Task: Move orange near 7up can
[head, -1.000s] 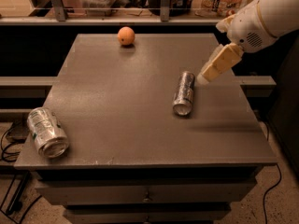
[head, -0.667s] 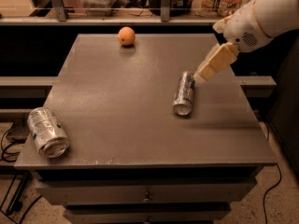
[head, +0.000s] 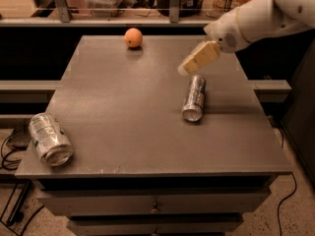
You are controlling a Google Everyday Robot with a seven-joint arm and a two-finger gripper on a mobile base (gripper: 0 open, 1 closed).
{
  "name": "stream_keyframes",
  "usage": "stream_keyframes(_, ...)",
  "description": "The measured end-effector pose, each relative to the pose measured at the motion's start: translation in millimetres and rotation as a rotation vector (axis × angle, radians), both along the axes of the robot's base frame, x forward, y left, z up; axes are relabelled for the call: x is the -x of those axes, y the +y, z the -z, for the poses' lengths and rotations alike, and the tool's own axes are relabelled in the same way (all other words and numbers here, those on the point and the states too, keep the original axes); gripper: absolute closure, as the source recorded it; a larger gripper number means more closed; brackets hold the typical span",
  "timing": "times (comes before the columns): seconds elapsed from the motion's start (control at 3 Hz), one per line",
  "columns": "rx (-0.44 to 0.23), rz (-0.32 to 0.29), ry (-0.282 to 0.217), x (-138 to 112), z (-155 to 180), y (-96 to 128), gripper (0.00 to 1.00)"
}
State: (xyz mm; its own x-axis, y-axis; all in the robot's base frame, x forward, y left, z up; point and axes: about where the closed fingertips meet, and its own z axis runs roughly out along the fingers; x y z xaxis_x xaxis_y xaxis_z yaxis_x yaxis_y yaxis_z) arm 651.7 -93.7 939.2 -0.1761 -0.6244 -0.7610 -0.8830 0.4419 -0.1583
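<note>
Orange (head: 133,37) sitting near the far edge of the desk (head: 123,97), well apart from the 7up can (head: 50,139) lying sideways at the near left corner. Gripper (head: 197,59) hovering over the far end of the slim silver can (head: 193,98), carrying nothing; impossible to tell how wide.

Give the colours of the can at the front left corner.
7up can: silver with green-white print, camera view. Gripper hovers near slim can.
</note>
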Motion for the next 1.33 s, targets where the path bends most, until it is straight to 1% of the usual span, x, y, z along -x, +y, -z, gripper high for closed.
stream_keyframes(0.33, -0.114, 0.025, -0.009, -77, 30, 58, 0.00)
stream_keyframes(0.67, -0.114, 0.024, -0.009, -77, 30, 58, 0.00)
stream_keyframes(1.0, -0.151, -0.024, -0.012, -91, 35, 91, 0.00)
stream_keyframes(1.33, -0.198, -0.069, -0.016, -111, 42, 122, 0.00)
